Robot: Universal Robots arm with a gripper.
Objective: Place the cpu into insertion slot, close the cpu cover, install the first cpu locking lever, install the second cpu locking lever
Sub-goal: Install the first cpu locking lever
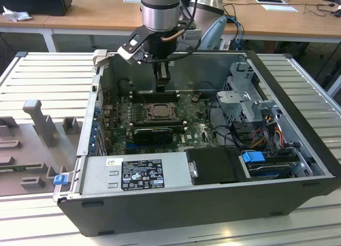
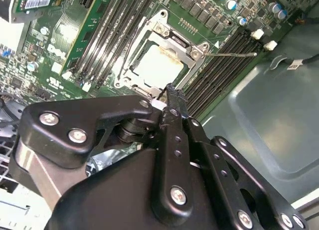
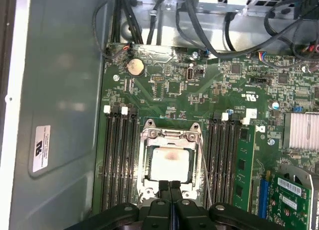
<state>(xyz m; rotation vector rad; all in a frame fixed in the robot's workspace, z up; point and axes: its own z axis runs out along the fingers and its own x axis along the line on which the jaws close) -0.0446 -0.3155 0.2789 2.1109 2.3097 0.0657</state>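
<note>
The cpu (image 3: 171, 163) lies flat in the insertion slot, its silver-grey top (image 2: 158, 66) showing through the window of the cpu cover (image 3: 148, 140). The cover is down around the chip, hiding the pin field. A thin wire locking lever (image 2: 233, 54) sticks out sideways from the socket over the memory slots; in the first wrist view it runs along the socket's side (image 3: 203, 160). My gripper (image 3: 169, 186) hangs shut just above the socket's edge with nothing between the fingers (image 2: 172, 98). In the exterior view the gripper (image 1: 161, 88) hovers behind the socket (image 1: 158, 112).
Long black memory slots (image 3: 119, 160) flank the socket on both sides. A black heatsink card (image 1: 153, 133) lies in front of it, with the power supply box (image 1: 133, 171) nearer still. A drive cage (image 1: 245, 102) and cables fill the exterior view's right. The case walls (image 1: 176, 208) enclose everything.
</note>
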